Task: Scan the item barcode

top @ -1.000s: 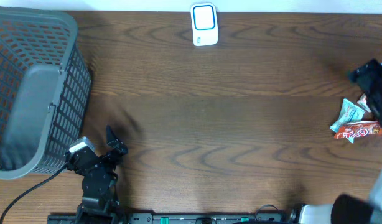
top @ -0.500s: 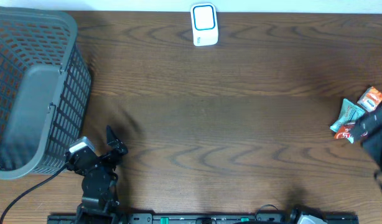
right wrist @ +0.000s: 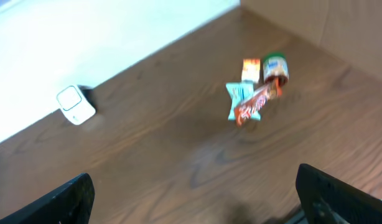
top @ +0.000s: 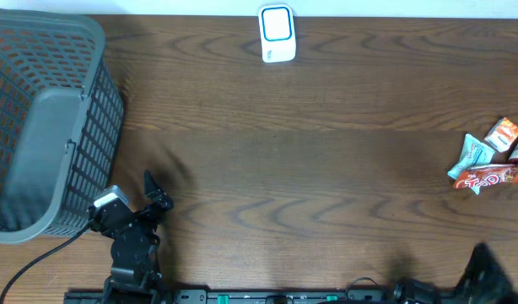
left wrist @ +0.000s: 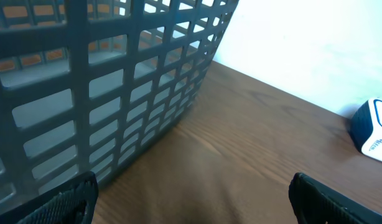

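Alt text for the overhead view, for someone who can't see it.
Dark wooden table from above: snack packets clustered at the right edge, a grey mesh basket at the left, a small white scanner at the far edge. The left gripper sits open beside the basket.

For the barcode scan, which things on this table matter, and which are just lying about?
Part of the job: white scanner; red snack bar; teal packet; orange box; small jar.
Lying about: grey basket, which the scan itself does not seem to need.
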Motion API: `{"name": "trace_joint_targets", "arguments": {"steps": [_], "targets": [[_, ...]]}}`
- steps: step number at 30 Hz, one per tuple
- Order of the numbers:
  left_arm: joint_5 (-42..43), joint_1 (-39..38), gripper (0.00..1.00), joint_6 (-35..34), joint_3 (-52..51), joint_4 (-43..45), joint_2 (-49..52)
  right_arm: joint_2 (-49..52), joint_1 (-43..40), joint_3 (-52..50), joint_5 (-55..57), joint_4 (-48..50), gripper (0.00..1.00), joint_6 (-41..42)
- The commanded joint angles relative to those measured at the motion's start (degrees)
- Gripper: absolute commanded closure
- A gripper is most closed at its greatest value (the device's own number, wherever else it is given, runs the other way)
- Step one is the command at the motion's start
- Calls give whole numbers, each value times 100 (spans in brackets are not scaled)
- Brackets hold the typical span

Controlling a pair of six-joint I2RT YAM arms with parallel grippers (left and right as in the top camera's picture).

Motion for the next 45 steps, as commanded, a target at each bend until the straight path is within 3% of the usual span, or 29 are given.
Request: {"name": "trace_joint_targets", "arguments": {"steps": [1,8,13,20,23,32,45], "targets": [[-35,20,2,-9,-142,-37,-7,-588,203,-162,-114,240,1,-723],[-35,20,2,-9,-142,-37,-7,-2006,535,-1665,-122,2199,1,-800],[-35,20,2,-9,-142,-37,-7,-2721,584,-3936,-516,4944,1,-800],[-35,20,2,-9,-142,-37,-7,-2802,597,-6551,-1567,8658,1,-791],[-35,20,2,-9,-142,-37,-7,-2811,640,-7431,-1768,9729,1,-616],[-35,20,2,-9,-142,-37,-7,-3521,1432,-9040,-879,10181,1,-540],[-35,20,2,-9,-142,-37,-7,-3639,1445,-10465,-306,10244,1,-540]]}}
